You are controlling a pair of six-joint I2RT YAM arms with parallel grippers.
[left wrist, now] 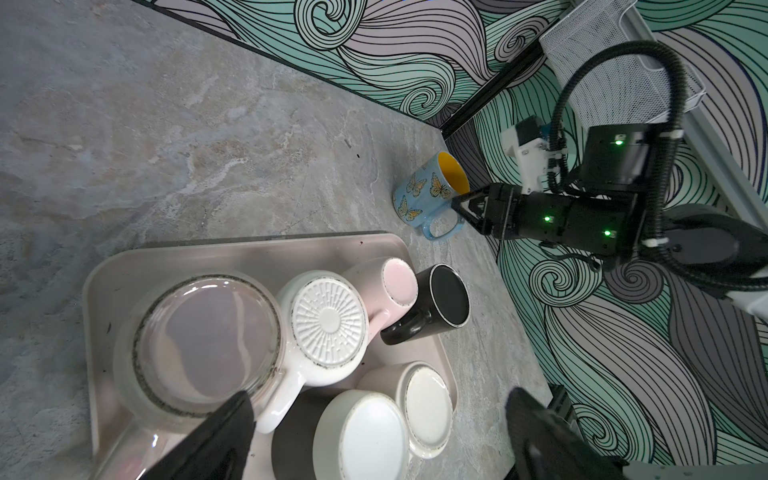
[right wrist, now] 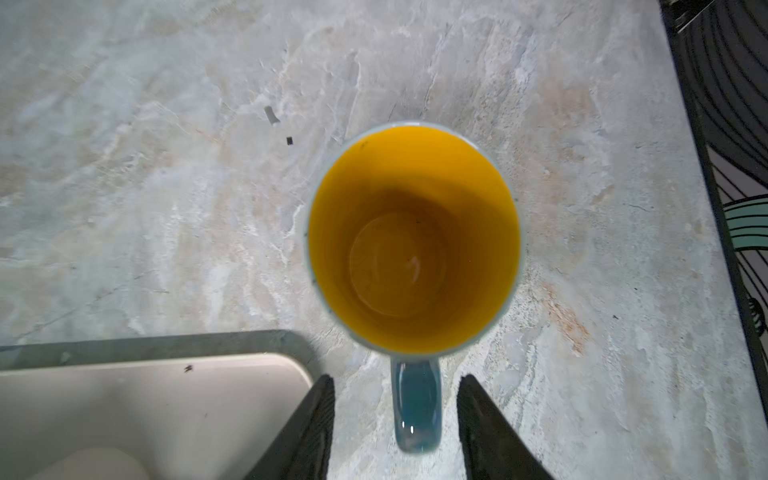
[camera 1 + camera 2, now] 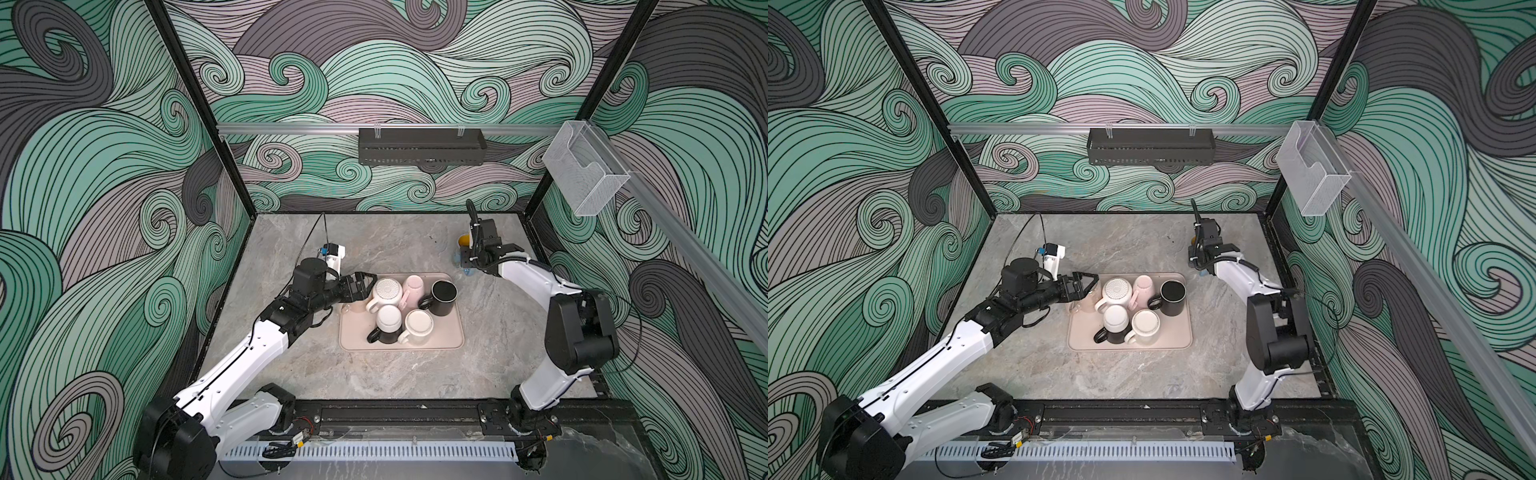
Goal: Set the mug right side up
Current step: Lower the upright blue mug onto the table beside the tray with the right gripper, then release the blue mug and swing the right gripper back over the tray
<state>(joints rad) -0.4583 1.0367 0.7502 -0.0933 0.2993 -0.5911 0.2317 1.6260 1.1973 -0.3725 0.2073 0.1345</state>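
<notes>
The butterfly mug stands upright on the table, yellow inside facing up. It is at the far right of the scene, just beyond the far right corner of the tray. Its blue handle points at the right gripper. That gripper's jaws are apart, one on each side of the handle, with a gap showing on both sides, so nothing is clamped. In both top views the right arm hides most of the mug, leaving only a sliver of yellow. On the tray sit several mugs with their bases up, and a black mug at the far right has its base showing too. The left gripper hovers at the tray's far left corner, jaws spread wide and holding nothing, just above an upturned glass cup.
</notes>
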